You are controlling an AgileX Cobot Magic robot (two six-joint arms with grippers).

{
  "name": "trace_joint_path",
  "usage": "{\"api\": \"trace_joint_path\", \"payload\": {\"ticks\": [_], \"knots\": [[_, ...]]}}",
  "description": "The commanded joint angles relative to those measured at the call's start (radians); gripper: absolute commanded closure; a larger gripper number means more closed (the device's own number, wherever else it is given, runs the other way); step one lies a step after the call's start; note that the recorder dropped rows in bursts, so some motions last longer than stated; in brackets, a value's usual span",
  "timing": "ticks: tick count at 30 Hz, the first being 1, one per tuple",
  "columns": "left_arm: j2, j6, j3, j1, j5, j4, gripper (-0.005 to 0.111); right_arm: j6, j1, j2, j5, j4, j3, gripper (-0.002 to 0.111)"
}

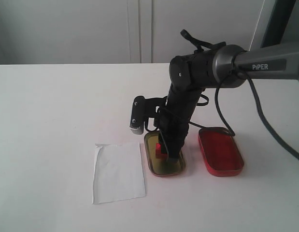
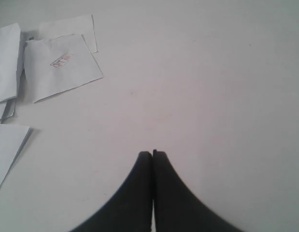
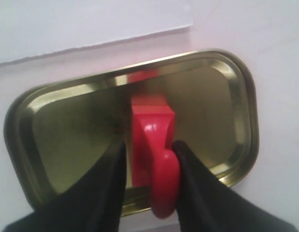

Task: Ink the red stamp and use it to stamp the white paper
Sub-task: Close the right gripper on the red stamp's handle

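Note:
The small red stamp (image 3: pixel 151 130) stands inside the gold-coloured tin (image 3: pixel 246 121), its square base down on the tin's floor. My right gripper (image 3: pixel 149 147) is part open around the red stamp, one black finger on each side of its knob. In the exterior view the same gripper (image 1: pixel 169 154) reaches down into the tin (image 1: pixel 154 169), and the stamp (image 1: pixel 160 151) shows red beside the fingers. The white paper (image 1: pixel 118 171) lies flat just left of the tin. My left gripper (image 2: pixel 152 153) is shut on nothing above bare table and is out of the exterior view.
A red oval tin tray (image 1: pixel 220 151) lies right of the gold tin. The right arm's cable hangs over it. In the left wrist view, several white paper slips (image 2: pixel 60 65) lie together, one bearing a red stamp mark.

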Motion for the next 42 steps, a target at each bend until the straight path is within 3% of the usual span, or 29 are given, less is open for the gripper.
{"api": "trace_joint_path", "payload": {"ticks": [1, 20, 22, 27, 42], "knots": [[-0.005, -0.009, 0.001, -0.003, -0.004, -0.005, 0.107, 0.001, -0.002, 0.001, 0.002, 0.007, -0.002, 0.077], [-0.005, -0.009, 0.001, -0.003, -0.004, -0.005, 0.107, 0.001, -0.002, -0.013, -0.002, 0.041, -0.002, 0.078], [-0.005, -0.009, 0.001, -0.003, -0.004, -0.005, 0.107, 0.001, -0.002, -0.013, -0.002, 0.039, -0.002, 0.082], [-0.005, -0.009, 0.001, -0.003, -0.004, -0.005, 0.107, 0.001, -0.002, -0.013, -0.004, 0.039, -0.002, 0.107], [-0.005, -0.009, 0.001, -0.003, -0.004, -0.005, 0.107, 0.001, -0.002, -0.022, -0.017, 0.027, -0.002, 0.108]]}}
